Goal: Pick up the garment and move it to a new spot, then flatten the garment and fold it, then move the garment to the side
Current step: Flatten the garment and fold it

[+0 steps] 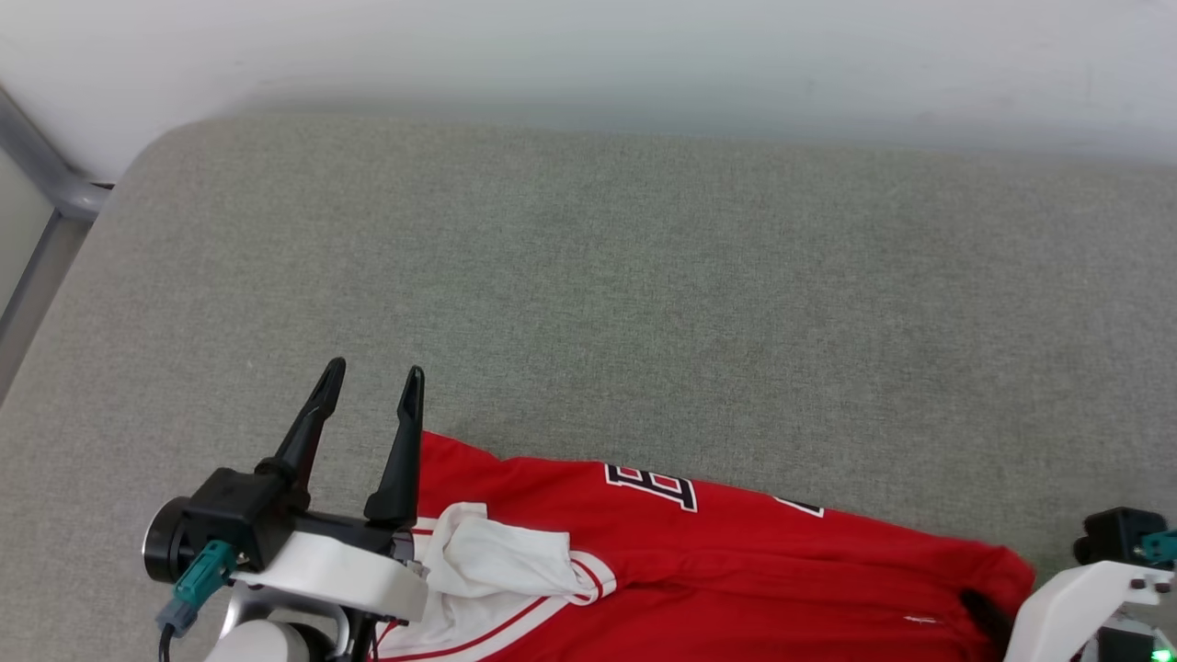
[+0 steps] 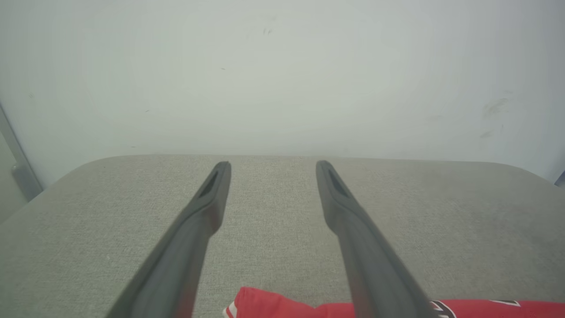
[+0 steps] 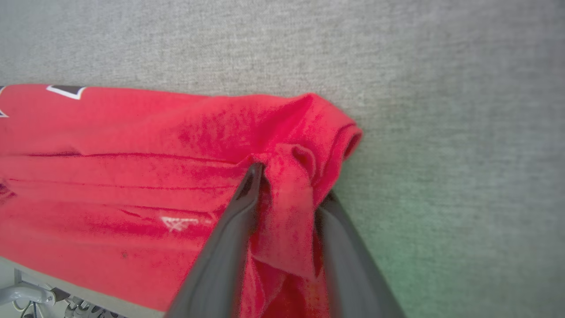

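At 7 o'clock in the head view the left gripper [image 1: 375, 368] is held released and empty, its fingers spread over bare cushion [image 1: 644, 276] just beside a crumpled white sleeve [image 1: 497, 556]. The shirt [image 1: 736, 552] is laid along the cushion's near edge, from 7 to 5 o'clock, lettering up. At 5 o'clock a raised fold at the shirt's corner is pinched between the fingers of the right gripper [image 3: 291, 183]; how firmly cannot be told. Only a narrow ridge is caught, so it could be pulled free once the shirt's weight is taken, or the top layer alone could be lifted and the rest dragged. With one corner held, the shirt could be bunched further or slid off the near edge. The pinch is shown in the right wrist view, whereas in the head view it is largely hidden by the forearm [image 1: 1057, 607]. The sleeve is given by the head view, while the left wrist view offers a red tip at 6 o'clock and the wall [image 2: 282, 66].
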### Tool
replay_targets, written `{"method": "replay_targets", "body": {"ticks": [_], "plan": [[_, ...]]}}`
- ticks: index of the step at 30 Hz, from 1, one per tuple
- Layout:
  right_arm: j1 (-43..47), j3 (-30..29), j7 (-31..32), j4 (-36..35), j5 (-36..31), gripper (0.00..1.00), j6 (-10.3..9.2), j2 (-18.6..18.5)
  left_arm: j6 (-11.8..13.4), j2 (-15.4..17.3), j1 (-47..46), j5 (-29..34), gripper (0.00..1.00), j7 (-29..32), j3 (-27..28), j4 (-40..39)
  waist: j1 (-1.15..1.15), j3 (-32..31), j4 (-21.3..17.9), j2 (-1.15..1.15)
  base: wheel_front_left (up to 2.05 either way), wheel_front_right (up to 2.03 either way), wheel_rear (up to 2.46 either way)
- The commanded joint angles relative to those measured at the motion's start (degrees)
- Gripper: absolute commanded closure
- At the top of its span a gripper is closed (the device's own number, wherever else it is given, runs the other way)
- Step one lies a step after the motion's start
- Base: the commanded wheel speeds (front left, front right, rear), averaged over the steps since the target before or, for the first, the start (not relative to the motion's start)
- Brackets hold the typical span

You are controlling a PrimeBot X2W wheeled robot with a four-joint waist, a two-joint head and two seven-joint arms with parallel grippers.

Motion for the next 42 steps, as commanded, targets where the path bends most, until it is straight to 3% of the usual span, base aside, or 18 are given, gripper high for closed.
{"method": "replay_targets", "body": {"ticks": [1,12,23,24,28,32,37,42], "plan": [[1.5,2.2,1.6,2.7,0.9,1.00,0.17,1.9,-0.2,0.0,0.9,0.3,0.00,-0.4,0.1,0.3,0.00,-0.4,-0.2,0.00,0.00,0.00,0.00],[-2.5,-1.3,-0.5,-3.1,0.6,1.00,0.07,-1.7,-0.1,-0.2,3.0,2.0,0.00,-0.4,0.1,1.8,0.00,-4.8,-2.8,0.00,0.00,0.00,0.00],[0.3,-15.0,4.5,-7.1,-0.6,1.00,0.07,-2.3,-1.1,-1.8,4.9,3.7,0.00,-0.4,1.0,3.0,0.00,-7.3,-3.6,0.00,0.00,0.00,0.00],[-0.5,-16.7,7.9,-7.1,3.3,1.00,0.07,0.7,-1.4,-2.1,5.5,3.9,0.00,-0.4,1.1,3.4,0.00,-7.5,-3.8,0.00,0.00,0.00,0.00],[-2.9,-17.3,16.3,-7.0,15.9,1.00,0.08,4.4,-1.7,-2.4,5.6,4.0,0.00,-0.4,1.1,3.7,0.00,-7.8,-3.8,0.00,0.00,0.00,0.00],[-4.1,-15.7,24.1,-5.4,31.2,1.00,0.08,5.5,-2.0,-2.5,5.5,4.1,0.00,-0.3,0.9,4.2,0.00,-7.8,-3.5,0.00,0.00,0.00,0.00],[-4.5,-6.9,24.1,-1.5,47.3,1.00,0.08,5.4,-2.2,-2.8,4.6,4.1,0.00,0.0,0.4,4.8,0.00,-7.7,-2.5,0.00,0.00,0.00,0.00],[-6.1,2.4,19.2,-1.1,55.6,1.00,0.08,5.4,-2.9,-3.1,3.1,4.0,0.00,0.0,0.0,5.2,0.00,-6.5,-0.7,0.00,0.00,0.00,0.00]]}}
